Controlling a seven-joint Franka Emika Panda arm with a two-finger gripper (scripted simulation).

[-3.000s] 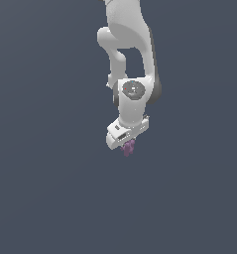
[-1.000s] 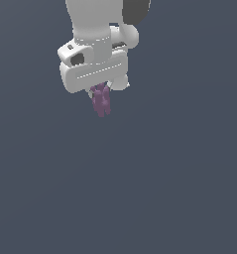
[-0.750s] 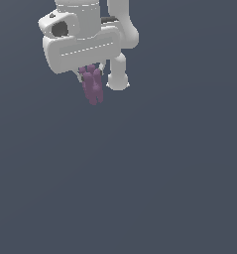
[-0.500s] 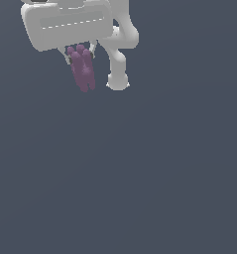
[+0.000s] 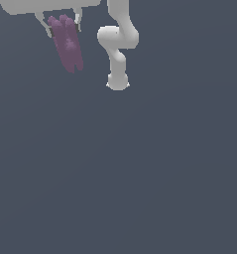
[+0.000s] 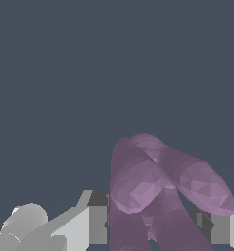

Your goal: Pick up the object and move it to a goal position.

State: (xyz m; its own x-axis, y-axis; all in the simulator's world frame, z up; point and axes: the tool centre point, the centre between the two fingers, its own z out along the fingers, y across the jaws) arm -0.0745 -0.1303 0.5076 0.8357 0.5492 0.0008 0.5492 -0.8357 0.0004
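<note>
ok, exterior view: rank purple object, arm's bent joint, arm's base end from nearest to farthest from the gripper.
1. Purple object: held between the fingers of the gripper, hanging below it.
2. Arm's bent joint: toward the exterior view's right of the gripper, at about the object's height.
3. Arm's base end: lower, below the bent joint, farthest in this view.

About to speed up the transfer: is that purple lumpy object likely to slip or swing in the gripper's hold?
The object is probably rigid: it hangs from the gripper without drooping. Most of its length lies below the fingers, so it may pivot under fast motion. Its rounded lobes give small contact areas, so slipping seems possible.
</note>
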